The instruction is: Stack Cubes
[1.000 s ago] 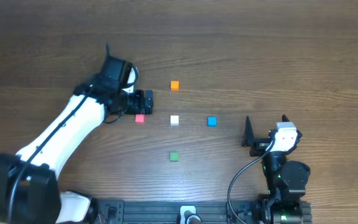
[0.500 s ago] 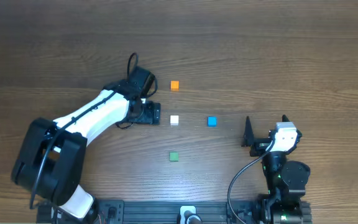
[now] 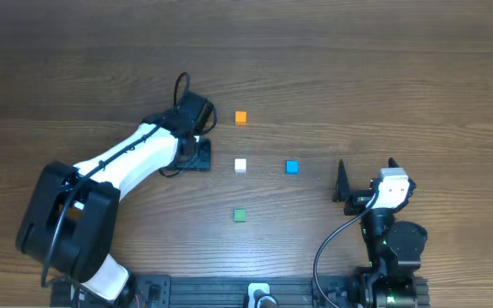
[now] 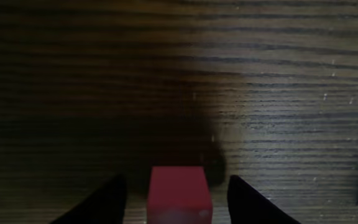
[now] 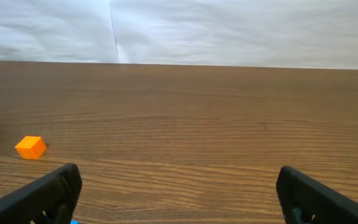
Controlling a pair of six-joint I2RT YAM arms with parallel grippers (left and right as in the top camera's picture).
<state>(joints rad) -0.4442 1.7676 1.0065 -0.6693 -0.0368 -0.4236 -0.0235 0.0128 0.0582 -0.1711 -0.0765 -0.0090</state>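
Work surface: brown wood-grain table (image 3: 383, 68); landmark taken as the small white cube (image 3: 240, 165) near the middle of the table.

Left gripper (image 3: 197, 154): low over the table just to the left of the white cube; its dark fingers (image 4: 104, 202) stand apart; the small red cube (image 4: 179, 194) sits on the table between them, upright and square to the jaws, with a narrow gap of bare wood on either side; neither finger touches it; the cube is not lifted.

Right gripper (image 3: 366, 164): well apart from the white cube, to its right and a little nearer the arm bases; its black fingers (image 5: 48, 193) are spread wide and hold nothing.

Other cubes, each single and flat on the table, none stacked: small orange cube (image 3: 241, 117) on the far side of the white cube, away from the arm bases; small blue cube (image 3: 292, 167) to the right of the white cube, between it and the right gripper; small green cube (image 3: 240, 216) on the near side of the white cube, toward the bases.

The three lie apart from the white cube, touching nothing.
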